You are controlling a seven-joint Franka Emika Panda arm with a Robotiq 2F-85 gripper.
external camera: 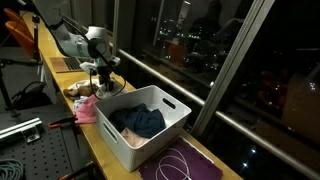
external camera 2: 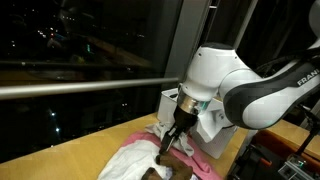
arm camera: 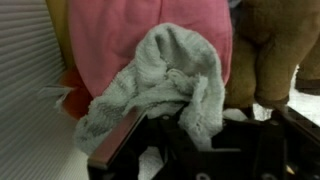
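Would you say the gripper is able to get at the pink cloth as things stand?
Probably not cleanly: the grey knitted cloth, seemingly caught in the shut gripper, lies before the pink cloth.

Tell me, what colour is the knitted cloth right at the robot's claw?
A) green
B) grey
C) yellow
B: in the wrist view the knitted cloth bunched between the fingers of the shut gripper is grey, and it lies on pink fabric.

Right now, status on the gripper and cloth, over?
Gripper shut on grey cloth. It lies bunched over pink cloth. Brown thing close beside; white bin nearby.
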